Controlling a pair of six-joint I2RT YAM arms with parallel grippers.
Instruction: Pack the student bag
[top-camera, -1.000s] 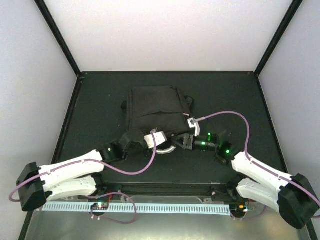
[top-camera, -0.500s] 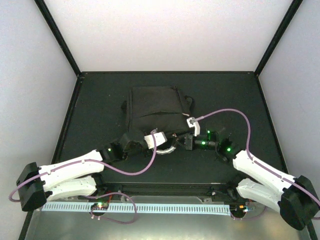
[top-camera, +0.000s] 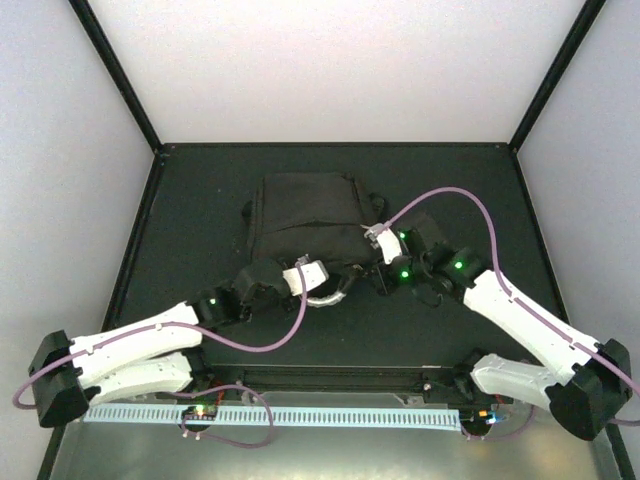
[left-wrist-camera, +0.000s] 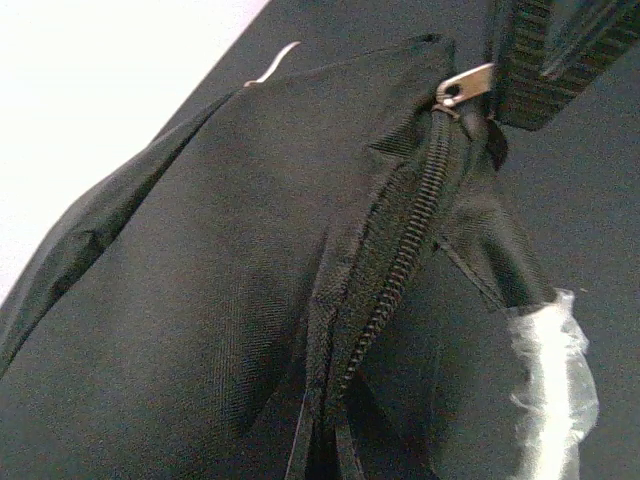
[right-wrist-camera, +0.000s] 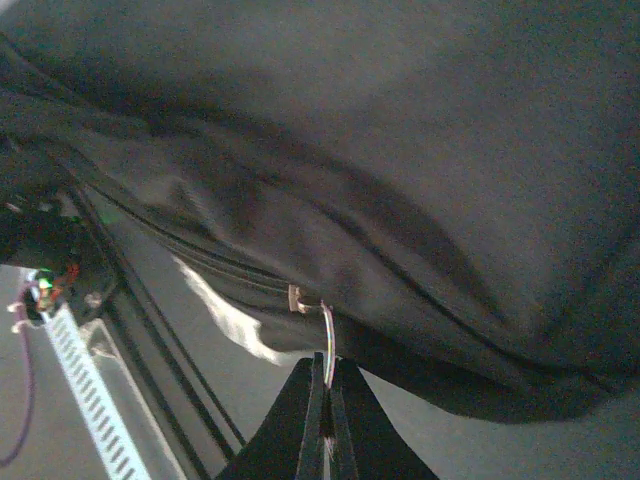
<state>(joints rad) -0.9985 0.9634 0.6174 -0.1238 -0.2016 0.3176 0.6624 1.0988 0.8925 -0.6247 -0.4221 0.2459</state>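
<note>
Both arms are working the near edge of the student bag (top-camera: 305, 215), which is lying flat around the middle of the dark bench (top-camera: 200, 200), its grey handle (top-camera: 328, 297) curving out toward the arm bases. The right arm (top-camera: 520, 320) is coming in at the bag's near-right corner. In its wrist view the right jaws are pinching fully closed on a thin metal zipper pull (right-wrist-camera: 327, 345) that is hanging from a slider (right-wrist-camera: 300, 298) on the bag's edge, with black fabric bulging above it. The left arm (top-camera: 130, 345) is sitting at the near-left corner, its head touching or overlapping the fabric there. The left jaws are closed all the way, but the fingers are not showing in the left wrist view, so I can't tell whether they are gripping anything. That view is showing a zip line (left-wrist-camera: 405, 255) running up the bag, closed along the stretch in view, to a metal pull tab (left-wrist-camera: 465, 82). The right jaws are just past the tab, holding it. Some crinkled whitish plastic (left-wrist-camera: 552, 385) is wrapped around the bag's handle at lower right. Purple cables (top-camera: 440, 200) are looping off both wrists above the bench.
</note>
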